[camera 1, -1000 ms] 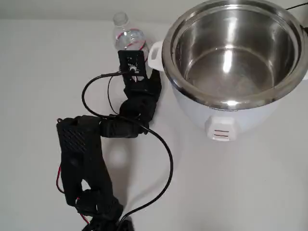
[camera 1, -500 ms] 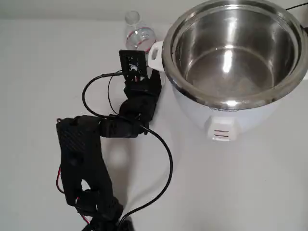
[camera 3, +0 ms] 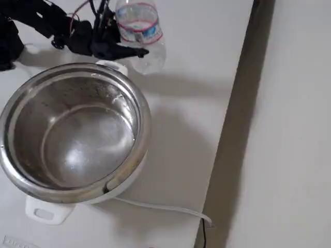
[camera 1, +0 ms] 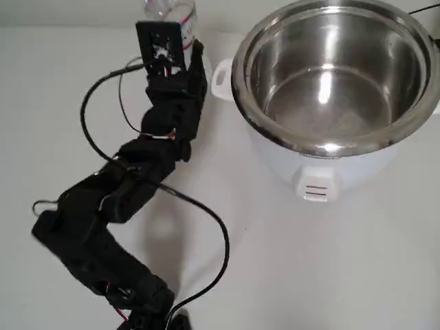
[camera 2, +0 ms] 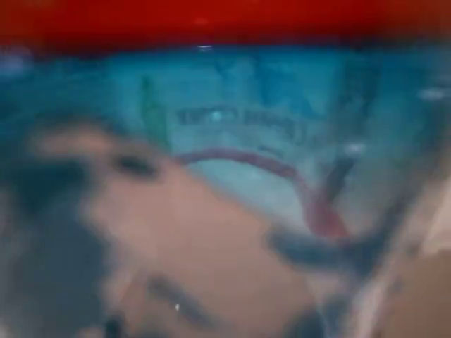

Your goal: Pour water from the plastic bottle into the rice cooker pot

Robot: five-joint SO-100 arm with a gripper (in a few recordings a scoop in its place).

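Observation:
The plastic bottle (camera 1: 168,9) is clear, with a red, white and blue label band (camera 3: 138,23). It stands upright at the top edge of the overhead view, left of the cooker, and seems lifted off the table, with water in its lower part. My black gripper (camera 1: 180,36) is shut on its body; in the fixed view the fingers (camera 3: 124,51) clasp it under the label. The wrist view is a blur of the bottle label (camera 2: 232,127) up close. The rice cooker pot (camera 1: 407,69) is shiny steel with a wide rim (camera 3: 144,121), in a white body.
The cooker's white side handle (camera 1: 221,74) points toward the bottle. A black cable (camera 1: 223,240) loops beside the arm. A white cord (camera 3: 155,206) trails from the cooker toward the table edge (camera 3: 227,129), beyond which runs a dark gap.
The arm has lifted the bottle straight up. The pot has not moved.

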